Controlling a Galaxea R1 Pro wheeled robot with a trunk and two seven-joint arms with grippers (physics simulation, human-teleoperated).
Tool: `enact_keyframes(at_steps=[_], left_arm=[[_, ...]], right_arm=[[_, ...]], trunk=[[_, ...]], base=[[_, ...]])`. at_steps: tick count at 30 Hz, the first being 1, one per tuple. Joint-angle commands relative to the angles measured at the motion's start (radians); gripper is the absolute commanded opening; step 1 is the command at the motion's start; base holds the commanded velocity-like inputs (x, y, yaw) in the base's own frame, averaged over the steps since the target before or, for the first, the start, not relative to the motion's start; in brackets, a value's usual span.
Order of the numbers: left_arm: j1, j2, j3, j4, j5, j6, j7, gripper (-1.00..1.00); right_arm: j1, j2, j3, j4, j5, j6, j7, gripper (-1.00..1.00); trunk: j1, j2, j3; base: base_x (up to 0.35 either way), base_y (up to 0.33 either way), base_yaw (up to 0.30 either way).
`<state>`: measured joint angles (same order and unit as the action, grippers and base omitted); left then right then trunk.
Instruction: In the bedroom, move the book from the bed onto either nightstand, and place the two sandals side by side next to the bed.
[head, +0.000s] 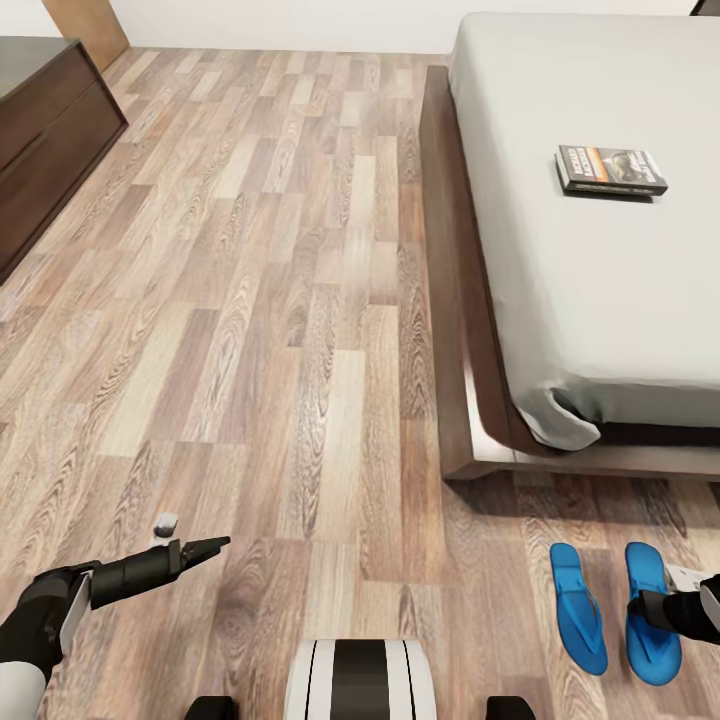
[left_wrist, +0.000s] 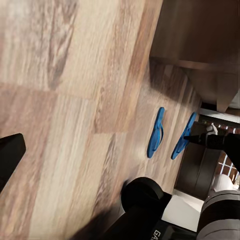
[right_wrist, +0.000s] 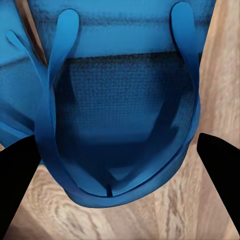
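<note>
The book (head: 611, 170) lies flat on the grey mattress of the bed (head: 560, 300), toward its far side. Both blue sandals sit parallel on the wood floor just past the bed's near corner: the left sandal (head: 578, 605) (left_wrist: 156, 132) and the right sandal (head: 650, 640) (left_wrist: 183, 137). My right gripper (head: 640, 606) (right_wrist: 117, 140) hovers low over the right sandal (right_wrist: 120, 100), open, its fingers (right_wrist: 20, 170) either side of the strap end without closing on it. My left gripper (head: 215, 546) hangs over bare floor far to the left, one finger (left_wrist: 10, 155) showing, apparently open and holding nothing.
A long dark-wood dresser (head: 40, 130) stands along the far left. The bed's dark frame (head: 470, 440) juts out at its near corner. My own base (head: 360, 680) is at the bottom centre. Wide plank floor (head: 260, 300) lies between the dresser and the bed.
</note>
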<state>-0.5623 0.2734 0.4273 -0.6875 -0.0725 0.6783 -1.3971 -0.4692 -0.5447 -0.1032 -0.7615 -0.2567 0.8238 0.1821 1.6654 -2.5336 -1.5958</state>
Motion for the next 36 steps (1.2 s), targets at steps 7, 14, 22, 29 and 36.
enact_keyframes(at_steps=[7, 14, 22, 29, 36], left_arm=[[-0.001, -0.032, 0.004, 0.003, -0.007, 0.012, -0.075, 1.0], [-0.001, -0.101, 0.001, -0.005, -0.005, 0.018, -0.099, 1.0], [-0.001, -0.123, 0.001, -0.008, -0.004, 0.017, -0.105, 1.0], [-0.004, -0.125, 0.001, -0.008, -0.003, 0.017, -0.167, 1.0], [-0.004, -0.125, 0.001, -0.008, -0.003, 0.017, -0.174, 1.0]], right_arm=[[0.0, 0.0, -0.003, -0.001, 0.007, 0.005, 0.007, -1.0], [0.0, 0.0, -0.003, 0.002, 0.009, 0.005, 0.004, -1.0], [0.0, 0.0, -0.003, 0.002, 0.01, 0.005, 0.004, -1.0], [0.0, 0.0, -0.003, 0.002, 0.01, 0.005, 0.004, -1.0], [0.0, 0.0, -0.003, 0.002, 0.01, 0.005, 0.003, -1.0]], trunk=[[0.0, 0.0, -0.001], [0.0, 0.0, -0.001], [0.0, 0.0, -0.004], [0.003, -0.002, -0.032], [0.007, -0.004, -0.059]], base=[[0.0, 0.008, 0.0], [0.0, 0.0, 0.0], [0.0, 0.0, 0.0], [0.0, 0.0, 0.0], [0.0, 0.0, 0.0]])
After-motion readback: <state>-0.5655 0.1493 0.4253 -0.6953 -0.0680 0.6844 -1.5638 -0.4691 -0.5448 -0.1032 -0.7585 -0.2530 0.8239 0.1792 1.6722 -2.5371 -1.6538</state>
